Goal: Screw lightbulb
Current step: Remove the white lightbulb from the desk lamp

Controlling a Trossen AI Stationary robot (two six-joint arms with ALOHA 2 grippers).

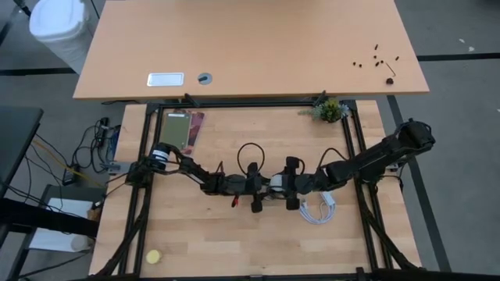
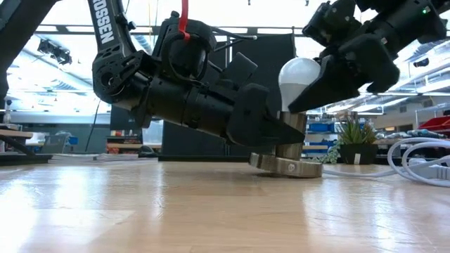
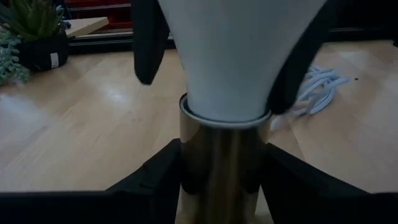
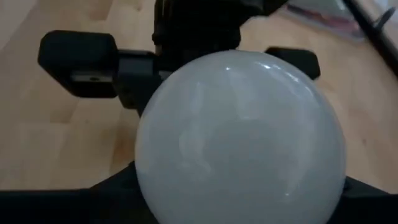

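Observation:
The white lightbulb (image 2: 299,76) stands upright with its base in the silvery socket (image 2: 288,165), whose round foot rests on the wooden table at its middle. My left gripper (image 2: 280,135) comes in low from the table's left and is shut on the socket's upright stem. My right gripper (image 2: 313,81) slants down from the right and is shut on the bulb's glass (image 4: 239,137). The high view shows both grippers meeting at the bulb (image 1: 274,183). My left gripper pinches the socket's metal stem (image 3: 224,158) between its two fingers (image 3: 158,183), just under the bulb's rim. It comes nearly level from the table's left. The socket stands upright with its foot on the table. My right gripper holds the bulb's white glass (image 3: 273,81) between its two fingers (image 3: 149,43), one on each side of the widening part. The fingers slant down from the table's right. The bulb stands upright in the socket.
A coiled white cable (image 1: 316,209) lies just right of the socket. A small potted plant (image 1: 330,110) stands at the far right, a flat packet (image 1: 183,129) at the far left, and a yellow ball (image 1: 154,256) near the front left corner.

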